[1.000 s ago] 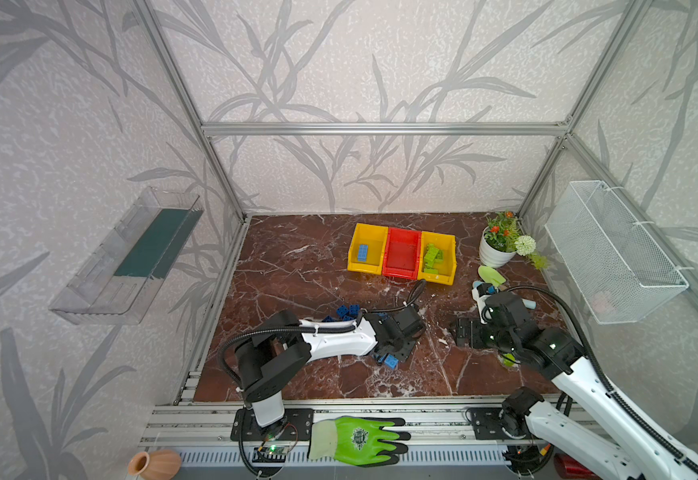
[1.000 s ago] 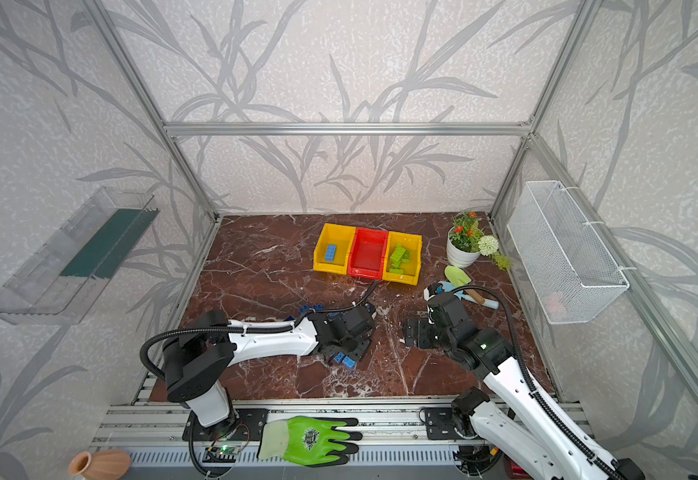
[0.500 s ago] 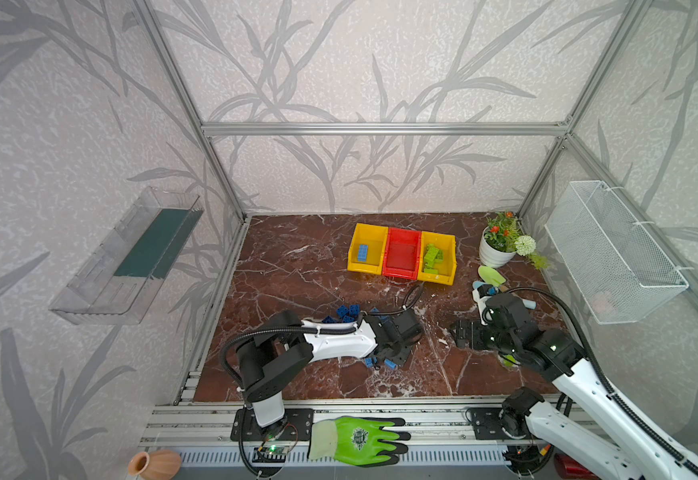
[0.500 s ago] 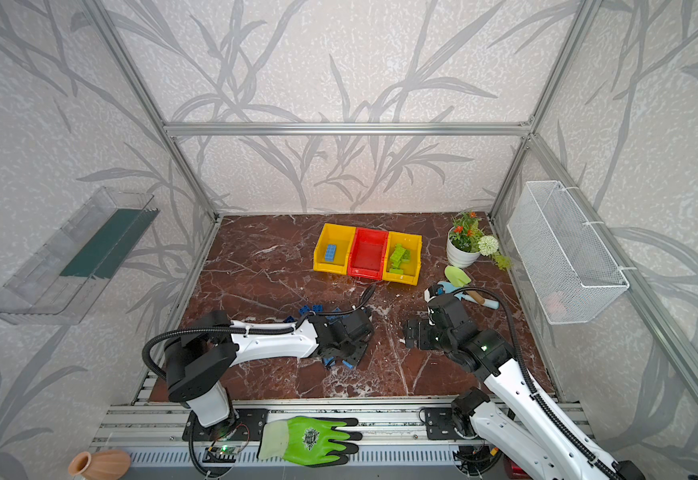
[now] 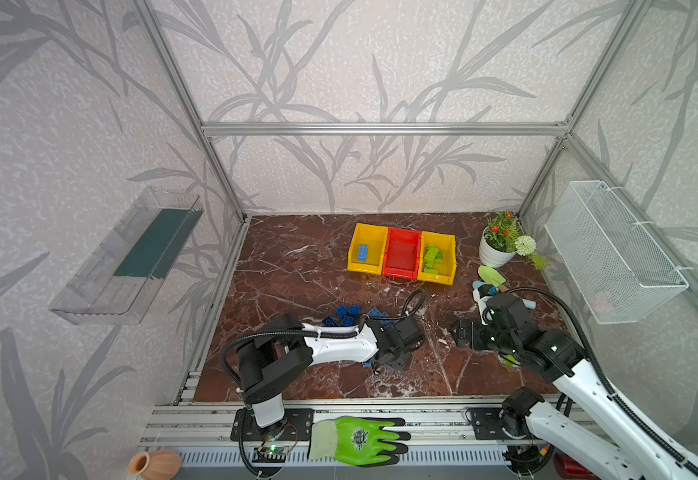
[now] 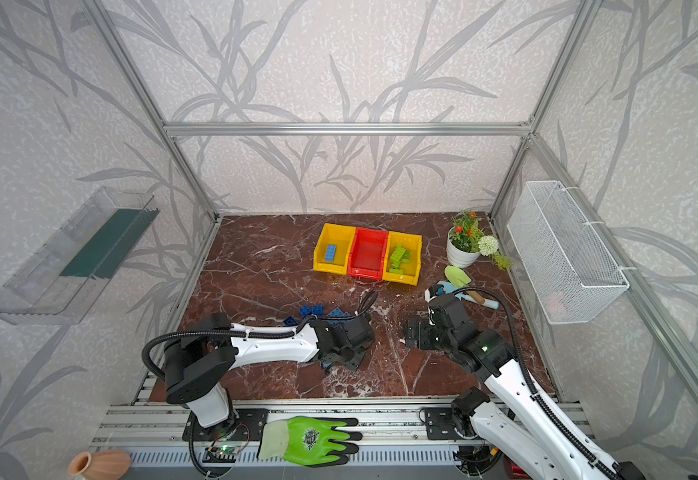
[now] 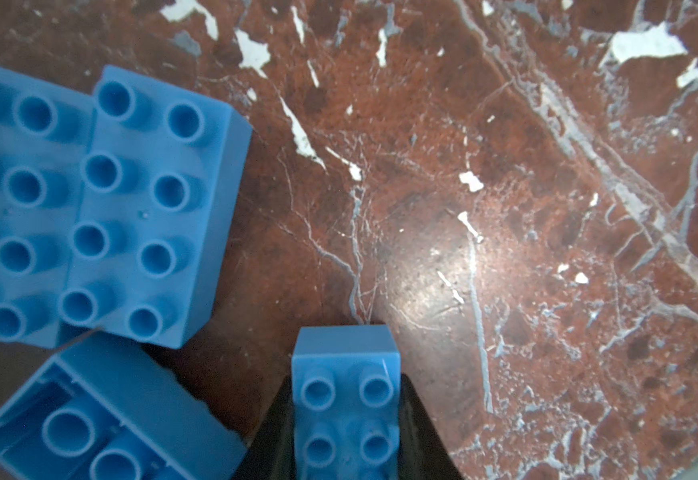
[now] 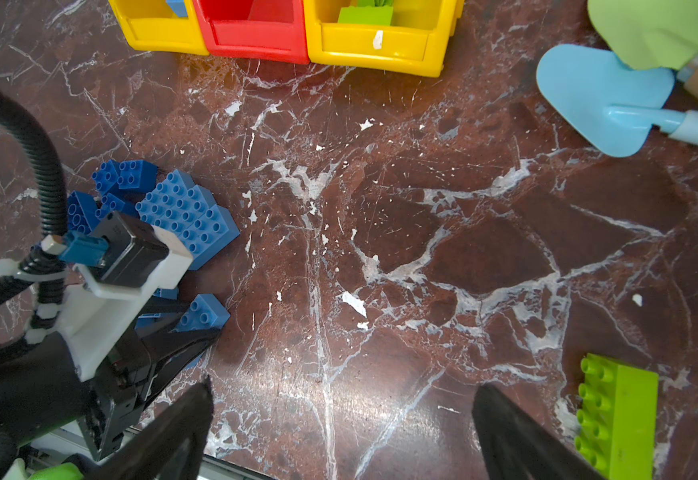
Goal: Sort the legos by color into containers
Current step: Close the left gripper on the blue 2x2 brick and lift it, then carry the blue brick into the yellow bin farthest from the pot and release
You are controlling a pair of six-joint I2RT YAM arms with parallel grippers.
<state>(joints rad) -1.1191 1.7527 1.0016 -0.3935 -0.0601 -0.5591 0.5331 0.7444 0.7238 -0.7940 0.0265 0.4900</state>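
My left gripper [image 7: 345,386] is shut on a light blue lego [image 7: 345,361], held low over the marble floor; in both top views it [image 5: 389,363] [image 6: 341,361] sits at front centre. More light blue legos [image 7: 147,208] lie beside it, and darker blue legos [image 5: 345,313] are piled just behind the arm. My right gripper [image 8: 341,386] [image 5: 463,334] stands open over bare floor with nothing between its fingers. A lime green lego [image 8: 615,415] lies beside it. The containers stand at the back: a yellow one [image 5: 364,269] holding a blue lego [image 5: 362,252], an empty red one [image 5: 399,272], and a yellow one [image 5: 439,278] holding green legos [image 5: 432,255].
A potted plant [image 5: 495,253] and toy trowels [image 5: 491,276] sit at the back right near the right arm. A wire basket [image 5: 613,257] hangs on the right wall and a clear tray [image 5: 131,257] on the left wall. A green glove [image 5: 360,440] lies on the front rail.
My left gripper's jaws have closed onto the light blue lego among the pile. The right arm has not moved.
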